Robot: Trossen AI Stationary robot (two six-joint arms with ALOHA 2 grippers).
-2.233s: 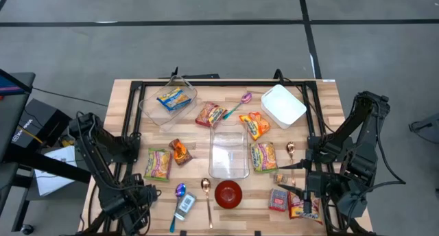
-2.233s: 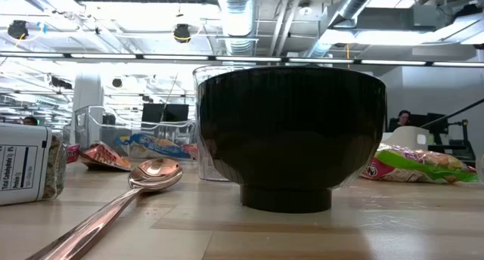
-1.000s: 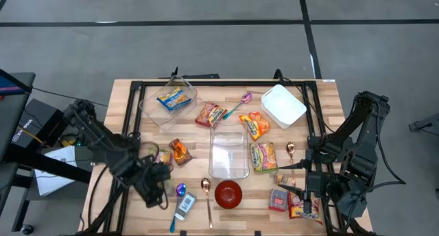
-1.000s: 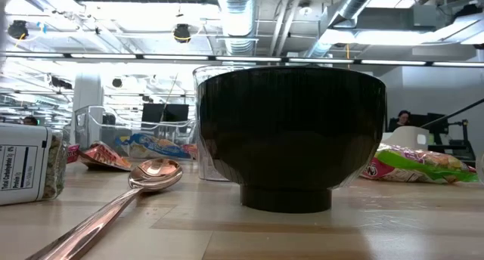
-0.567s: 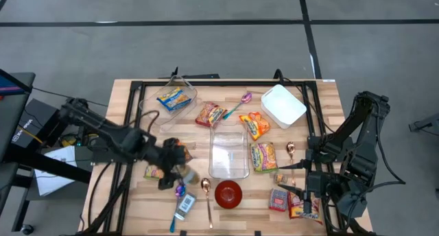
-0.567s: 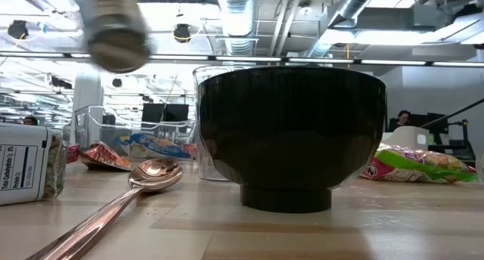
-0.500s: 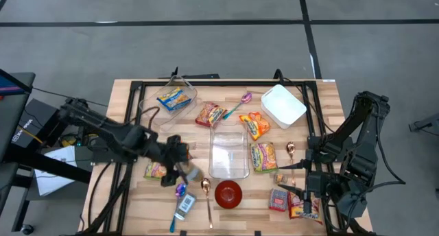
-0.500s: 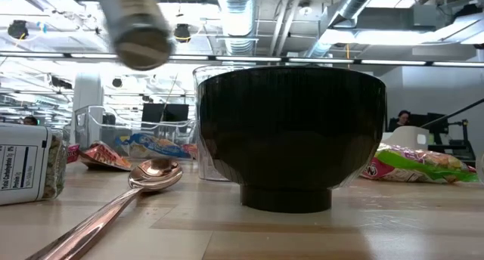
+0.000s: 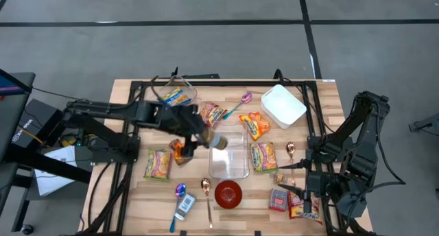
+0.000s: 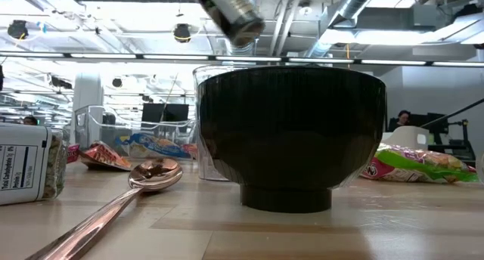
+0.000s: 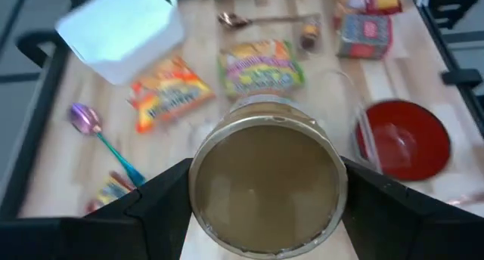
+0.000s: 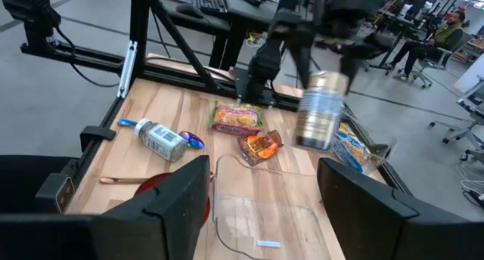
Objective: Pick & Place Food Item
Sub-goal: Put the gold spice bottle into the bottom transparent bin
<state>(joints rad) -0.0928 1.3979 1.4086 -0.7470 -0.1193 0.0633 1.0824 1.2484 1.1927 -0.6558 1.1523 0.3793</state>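
My left gripper (image 9: 204, 135) is shut on a spice jar (image 9: 217, 139) in the air over the far left part of a clear glass container (image 9: 228, 154). The jar's round end fills the left wrist view (image 11: 265, 188). It also shows at the top of the low view (image 10: 228, 14) and in the right wrist view (image 12: 321, 110). My right gripper (image 9: 306, 188) is open and empty at the table's near right. Its fingers stand wide apart in the right wrist view (image 12: 265, 215). My left gripper pinches the jar's curved side wall (image 11: 198, 186) between its two fingers (image 11: 159, 207), one on either side. The fingers come slanting from the table's left and lie along the jar. The jar is lifted clear and tilted, its free end toward the table's right and downward.
A red bowl (image 9: 228, 193), spoons (image 9: 206, 198), a spice jar (image 9: 185, 205) and snack packets (image 9: 158, 164) lie at the near side. A glass bowl holding a packet (image 9: 169, 99) and a white container (image 9: 282, 105) stand at the far side. More packets (image 9: 263, 156) lie right of the clear container.
My left gripper has carried the jar up from the near left part of the table, toward the right and far edges, until it is over the clear container. It first closed on the jar. My right arm has kept still.
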